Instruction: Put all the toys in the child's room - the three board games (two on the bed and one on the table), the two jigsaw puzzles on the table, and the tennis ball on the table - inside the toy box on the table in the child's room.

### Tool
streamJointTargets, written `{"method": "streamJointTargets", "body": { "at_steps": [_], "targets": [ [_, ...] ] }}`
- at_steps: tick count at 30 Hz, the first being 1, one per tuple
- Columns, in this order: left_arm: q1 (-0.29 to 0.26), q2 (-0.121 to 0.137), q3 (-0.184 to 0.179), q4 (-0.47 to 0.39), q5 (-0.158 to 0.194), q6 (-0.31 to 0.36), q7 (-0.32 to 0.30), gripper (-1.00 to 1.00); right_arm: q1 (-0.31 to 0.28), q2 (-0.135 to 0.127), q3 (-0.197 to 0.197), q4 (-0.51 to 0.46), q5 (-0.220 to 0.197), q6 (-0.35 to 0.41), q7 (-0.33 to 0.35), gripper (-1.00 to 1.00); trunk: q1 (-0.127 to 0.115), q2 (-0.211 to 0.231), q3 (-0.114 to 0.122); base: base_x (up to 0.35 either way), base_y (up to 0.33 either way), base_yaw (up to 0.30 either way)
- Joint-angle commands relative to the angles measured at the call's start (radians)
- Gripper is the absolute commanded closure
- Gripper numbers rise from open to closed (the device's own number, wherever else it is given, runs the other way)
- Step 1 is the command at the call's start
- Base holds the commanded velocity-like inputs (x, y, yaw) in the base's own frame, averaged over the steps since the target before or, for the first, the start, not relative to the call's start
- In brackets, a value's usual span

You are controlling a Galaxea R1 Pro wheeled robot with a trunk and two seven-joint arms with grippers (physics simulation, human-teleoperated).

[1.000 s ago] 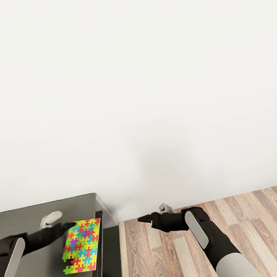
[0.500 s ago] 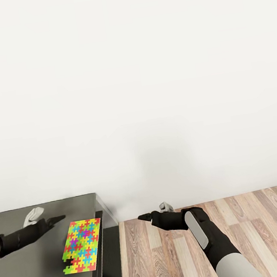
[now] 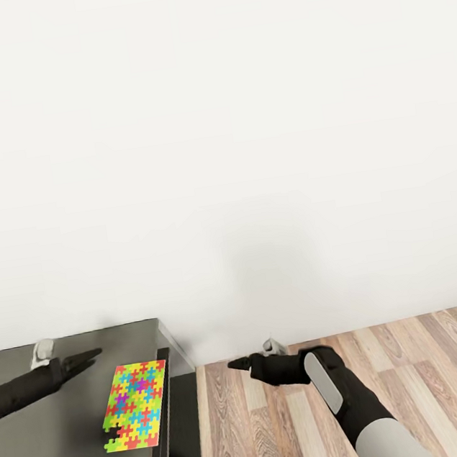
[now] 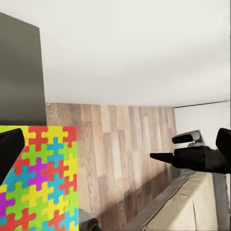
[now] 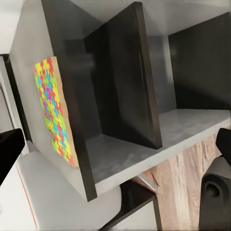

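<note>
left gripper [image 3: 94,355] backed off to 10 o'clock of multicoloured jigsaw puzzle [image 3: 135,405], jaws parted, empty | puzzle unmoved on dark-grey desk [image 3: 57,456] | right gripper [image 3: 237,364] grip state unclear

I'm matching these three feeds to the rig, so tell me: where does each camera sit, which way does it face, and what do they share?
Head view: high on the robot, looking forward and down at a white wall, the dark-grey desk bearing the multicoloured jigsaw puzzle, and plank floor; both arms show, left tool and right tool.
Left wrist view: looks past the puzzle across the floor to the right tool.
Right wrist view: faces the desk's shelves from the side; dark fingertips at the edges.
Shared: the puzzle appears in all three.
</note>
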Motion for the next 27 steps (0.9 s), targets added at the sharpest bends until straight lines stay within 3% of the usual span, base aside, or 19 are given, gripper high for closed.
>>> {"method": "streamJointTargets", "body": {
  "at_steps": [1,7,20,27],
  "targets": [
    [0.0,0.001,0.0,0.0,0.002,0.006,-0.025,-1.0,-0.001,0.0,-0.001,0.008,0.002,0.004,0.003,-1.0,0.001,-0.002,-0.002,0.0,0.0,0.0],
    [0.002,0.005,-0.001,-0.001,0.001,0.001,-0.14,-1.0,-0.003,0.0,-0.001,0.038,-0.003,0.005,0.005,-1.0,0.001,-0.002,-0.002,0.0,0.0,0.0],
    [0.008,0.005,-0.002,-0.045,0.001,0.004,-0.323,-1.0,-0.004,0.0,0.0,0.05,-0.031,0.009,0.006,-1.0,0.001,-0.002,-0.002,0.0,0.043,0.0],
    [0.008,-0.001,-0.005,-0.054,0.001,0.006,-0.367,-1.0,-0.004,0.0,-0.001,0.052,-0.032,0.01,0.006,-1.0,0.001,-0.002,-0.002,0.0,0.09,0.0]
  ]
}}
